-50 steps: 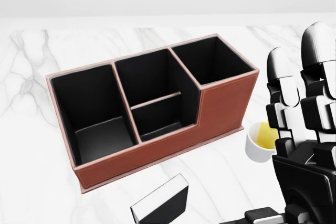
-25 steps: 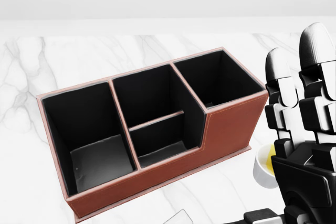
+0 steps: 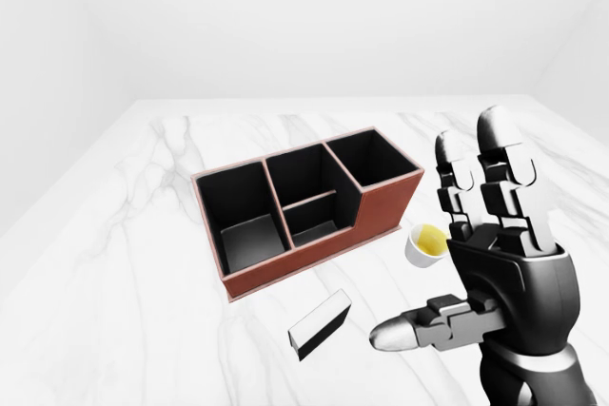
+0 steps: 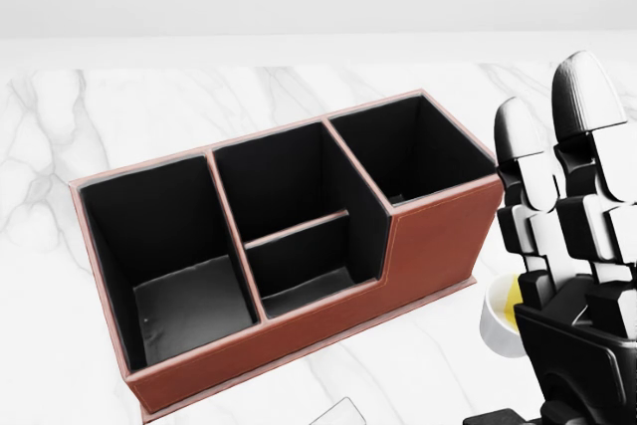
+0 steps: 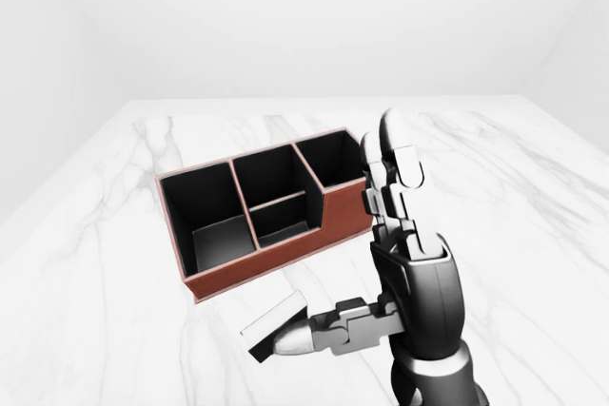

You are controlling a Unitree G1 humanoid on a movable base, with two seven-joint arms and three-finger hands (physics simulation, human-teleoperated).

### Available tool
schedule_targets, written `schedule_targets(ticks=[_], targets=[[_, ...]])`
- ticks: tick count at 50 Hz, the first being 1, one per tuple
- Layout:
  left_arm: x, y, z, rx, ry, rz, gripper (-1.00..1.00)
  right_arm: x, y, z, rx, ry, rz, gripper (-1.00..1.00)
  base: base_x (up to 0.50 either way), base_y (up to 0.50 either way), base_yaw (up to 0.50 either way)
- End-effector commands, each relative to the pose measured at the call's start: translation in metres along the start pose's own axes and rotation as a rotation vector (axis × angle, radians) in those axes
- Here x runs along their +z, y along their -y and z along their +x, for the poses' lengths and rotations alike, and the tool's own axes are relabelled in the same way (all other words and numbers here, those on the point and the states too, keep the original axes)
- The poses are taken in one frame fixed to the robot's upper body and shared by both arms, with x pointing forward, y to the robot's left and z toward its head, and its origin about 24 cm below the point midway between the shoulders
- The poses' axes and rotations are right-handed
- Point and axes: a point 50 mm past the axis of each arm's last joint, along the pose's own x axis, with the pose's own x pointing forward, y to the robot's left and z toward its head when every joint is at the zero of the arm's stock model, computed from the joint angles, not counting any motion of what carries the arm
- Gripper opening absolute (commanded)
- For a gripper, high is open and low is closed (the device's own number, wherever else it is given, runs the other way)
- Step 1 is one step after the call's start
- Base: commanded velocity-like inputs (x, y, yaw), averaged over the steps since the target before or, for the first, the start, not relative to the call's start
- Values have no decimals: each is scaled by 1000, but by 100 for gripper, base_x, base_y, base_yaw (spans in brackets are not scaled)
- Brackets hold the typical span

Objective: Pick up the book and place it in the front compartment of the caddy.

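Reaching: your right hand (image 3: pixel 476 263) hung spread wide and empty, raised beside the caddy (image 3: pixel 304 208).
Book (image 3: pixel 320 324): lay flat near the worktop's (image 3: pixel 124 263) bottom edge.
Advice: lower, straddle the book.
Hazard: cup (image 3: pixel 425 244) alongside.

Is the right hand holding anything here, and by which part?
Nothing. The right hand is open, raised above the table; the book lies untouched below the caddy.

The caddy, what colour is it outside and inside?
The caddy is reddish-brown outside, black inside, clearest in the head view.
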Motion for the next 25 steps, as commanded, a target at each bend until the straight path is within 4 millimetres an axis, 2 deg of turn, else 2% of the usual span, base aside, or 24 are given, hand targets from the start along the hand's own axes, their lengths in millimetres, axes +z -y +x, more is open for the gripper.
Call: schedule_targets(ticks=[1, 7, 13, 16, 21, 25], targets=[[-2, 1, 0, -9, -5, 4, 100, 2, 3, 0, 104, -3, -123, 100, 0, 0, 0], [-6, 2, 1, -12, -20, -6, 100, 3, 5, 4, 162, 8, -228, 100, 0, 0, 0], [-8, 2, -1, -16, -34, -3, 100, -4, -4, 0, 264, -95, -339, 100, 0, 0, 0], [-9, 2, -2, -16, -34, 0, 100, -3, 2, 7, 267, -104, -411, 100, 0, 0, 0], [-9, 2, 0, -16, -32, -3, 100, 2, 18, 15, 85, -113, -497, 100, 0, 0, 0], [-11, 3, -1, -22, -45, 2, 100, 5, 26, 19, 24, -120, -570, 100, 0, 0, 0]])
